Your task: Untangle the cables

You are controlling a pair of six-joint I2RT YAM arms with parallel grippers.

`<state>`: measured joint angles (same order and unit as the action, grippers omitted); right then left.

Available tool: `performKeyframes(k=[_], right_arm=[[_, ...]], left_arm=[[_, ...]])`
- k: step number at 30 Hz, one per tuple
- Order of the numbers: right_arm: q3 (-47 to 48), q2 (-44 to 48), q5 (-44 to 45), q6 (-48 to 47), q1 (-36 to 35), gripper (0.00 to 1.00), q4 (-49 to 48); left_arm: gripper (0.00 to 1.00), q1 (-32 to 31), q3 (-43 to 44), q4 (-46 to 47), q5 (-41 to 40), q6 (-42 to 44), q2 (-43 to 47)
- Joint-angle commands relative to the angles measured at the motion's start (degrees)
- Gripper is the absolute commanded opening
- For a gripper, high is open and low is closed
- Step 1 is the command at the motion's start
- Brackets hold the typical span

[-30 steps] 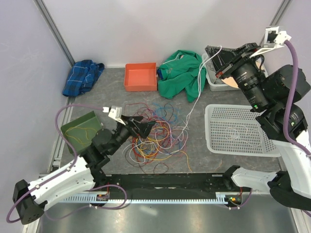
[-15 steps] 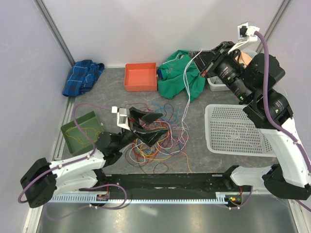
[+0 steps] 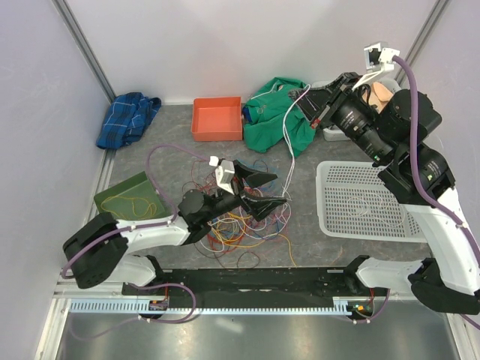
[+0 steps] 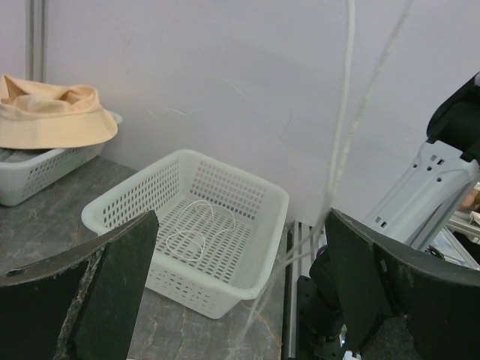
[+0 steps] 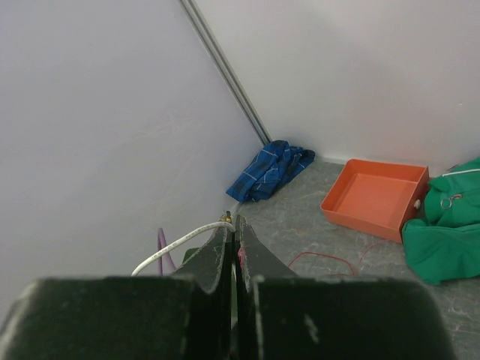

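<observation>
Aloft, right end effector (image 3: pixel 315 112) pinched shut on white cable (image 3: pixel 289 146); left end effector (image 3: pixel 277 189) spread wide, empty, above cables (image 3: pixel 232 229).

I see the cables (image 3: pixel 238 219) heaped in one loose tangle on the table, just left of the white basket (image 3: pixel 321 202). They are thin loops of red, yellow, orange, blue and purple crossing over one another. One white cable (image 3: pixel 289 169) rises wavy from the heap's basket-side edge, its upper end pinched in my right gripper (image 3: pixel 315 112) beyond the basket. A second white loop (image 4: pixel 196 225) lies coiled flat inside the basket.
</observation>
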<state>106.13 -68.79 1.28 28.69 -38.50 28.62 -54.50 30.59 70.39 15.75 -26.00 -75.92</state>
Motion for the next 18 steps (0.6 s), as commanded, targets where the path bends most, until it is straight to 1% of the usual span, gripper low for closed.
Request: performKeyframes(k=[1,3,5,6,7,9,10,12,13,15,17,18], right_arm=[[-1.97,1.64,-0.58,0.32,-0.08,0.00,-0.41],[-2.33,1.82,-0.49,0.05,-0.17,0.00,-0.50],[-2.77,2.17,-0.49,-0.03,0.00,0.00,-0.50],[-2.94,2.17,-0.31,-0.12,-0.08,0.00,-0.50],[-3.29,2.35,-0.31,-0.21,0.00,0.00,-0.41],[-3.73,2.44,-0.14,-0.21,-0.08,0.00,-0.67],[-4.26,2.61,-0.22,-0.21,-0.08,0.00,-0.76],[-4.78,2.53,-0.05,-0.21,-0.17,0.00,-1.11],[-5.40,2.70,-0.05,-0.21,-0.08,0.00,-1.11],[-5.93,2.96,0.21,-0.38,0.00,0.00,-1.29],[-6.98,3.93,1.35,-0.82,-0.08,0.00,-1.37],[-7.59,4.45,2.23,-1.35,-0.08,0.02,-1.46]], left_arm=[[0.96,-0.34,4.39,7.12,2.96,0.17,-4.32],[0.93,-0.52,6.06,7.39,4.02,-0.54,-6.08],[0.85,-0.87,7.11,6.96,5.17,-0.37,-6.69],[0.79,-0.78,7.38,6.52,5.52,-0.28,-7.13],[0.68,-0.87,7.64,5.90,6.57,-0.19,-7.14],[0.60,-0.78,8.34,5.46,7.80,-0.28,-7.23],[0.50,-0.87,8.52,5.37,8.76,-0.37,-7.22],[0.37,-0.87,8.70,5.02,9.39,-0.54,-7.14],[0.20,-0.87,8.70,4.85,9.82,-0.54,-6.79],[0.02,-0.87,8.70,2.83,9.92,-0.46,-6.00],[0.02,-0.96,8.70,0.55,8.78,-0.11,-3.72],[0.02,-0.87,8.96,-3.90,7.99,0.59,-2.49]])
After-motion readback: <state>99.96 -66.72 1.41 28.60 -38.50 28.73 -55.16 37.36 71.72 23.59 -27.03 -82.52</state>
